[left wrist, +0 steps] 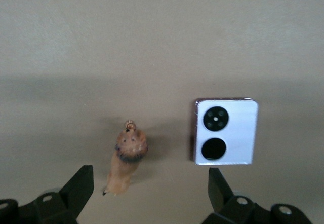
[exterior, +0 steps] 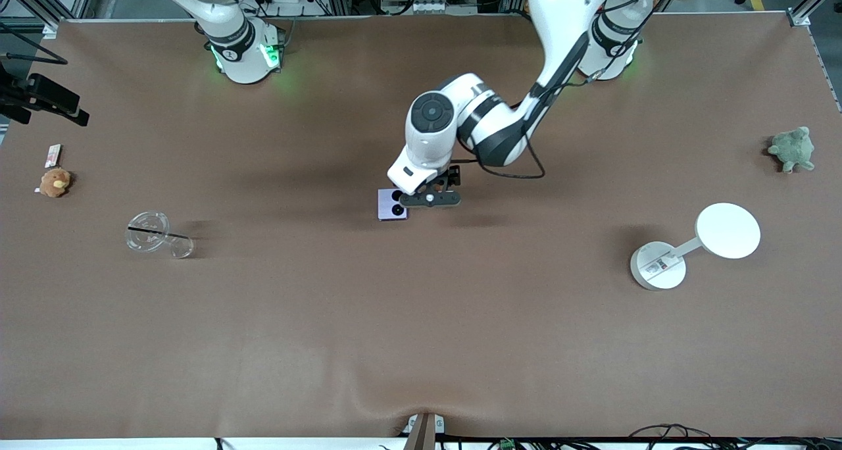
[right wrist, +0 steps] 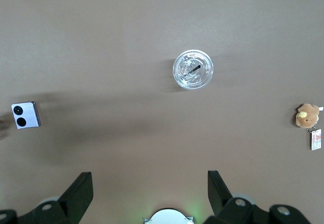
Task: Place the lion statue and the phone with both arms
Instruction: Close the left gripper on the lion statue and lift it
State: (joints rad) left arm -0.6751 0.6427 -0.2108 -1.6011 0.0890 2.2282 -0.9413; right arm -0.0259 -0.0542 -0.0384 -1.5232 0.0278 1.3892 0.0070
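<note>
Left tool (left wrist: 147, 191) hangs wide open and empty over the lion (left wrist: 126, 158) beside the phone (left wrist: 225, 131). Right tool (right wrist: 147, 191), open and empty, waits high above the worktop (exterior: 421, 338).

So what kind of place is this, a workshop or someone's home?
Most likely a robotics lab, not a home: two white robot arms are mounted along a large table under a brown cloth, an aluminium frame surrounds it, and cables trail at the edges.
</note>
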